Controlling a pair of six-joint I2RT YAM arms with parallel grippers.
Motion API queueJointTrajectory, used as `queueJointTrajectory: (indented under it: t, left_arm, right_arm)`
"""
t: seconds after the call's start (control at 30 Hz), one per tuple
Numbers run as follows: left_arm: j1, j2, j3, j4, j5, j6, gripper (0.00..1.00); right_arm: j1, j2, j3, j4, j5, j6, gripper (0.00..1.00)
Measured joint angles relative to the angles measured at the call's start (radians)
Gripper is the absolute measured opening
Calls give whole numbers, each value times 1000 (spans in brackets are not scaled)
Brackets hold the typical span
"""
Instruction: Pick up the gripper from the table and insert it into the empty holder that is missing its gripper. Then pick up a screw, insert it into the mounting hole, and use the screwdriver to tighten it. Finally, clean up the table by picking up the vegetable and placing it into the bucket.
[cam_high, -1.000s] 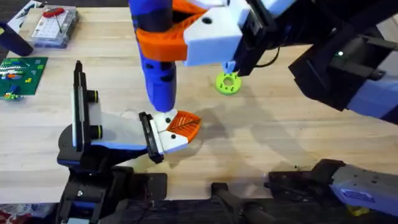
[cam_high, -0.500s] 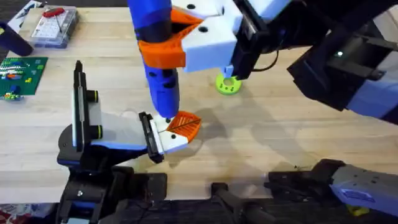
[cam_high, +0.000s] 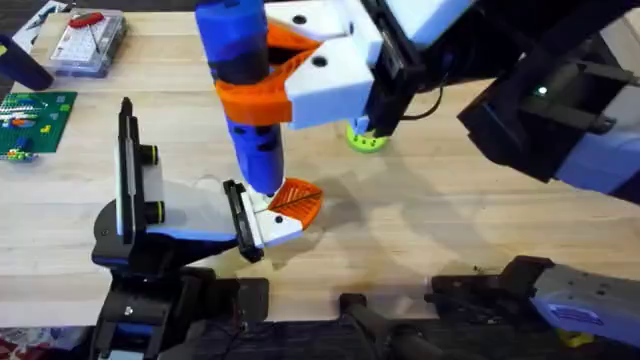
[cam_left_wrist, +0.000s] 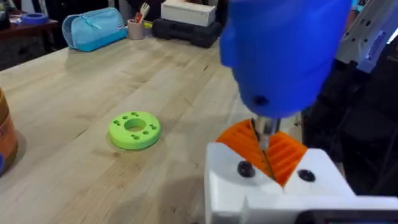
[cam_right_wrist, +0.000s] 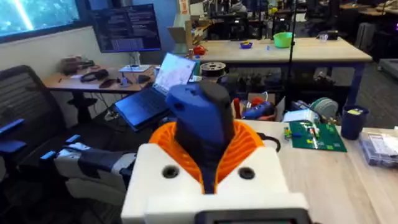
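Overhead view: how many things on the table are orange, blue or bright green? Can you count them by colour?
Orange: 2, the gripper seated in the holder and the clamp around the screwdriver.
Blue: 1, the screwdriver.
Bright green: 1, the round ring.
Total: 4.

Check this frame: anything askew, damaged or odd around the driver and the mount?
Nothing stands out. The thick blue cylindrical screwdriver, clamped in the right gripper, stands near upright with its thin tip at the white blocky holder, where the small orange ribbed gripper sits seated. The bright green round ring lies flat on the wooden table.
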Motion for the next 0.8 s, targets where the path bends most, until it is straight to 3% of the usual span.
queueJointTrajectory:
  t: [0.43, 0.8]
  left_arm:
    - [0, 0, 0, 0, -1, 0, 13]
    - [0, 0, 0, 0, -1, 0, 13]
  right_arm:
    - [3, 19, 0, -66, 0, -58, 53]
    - [3, 19, 0, -4, 0, -83, 52]
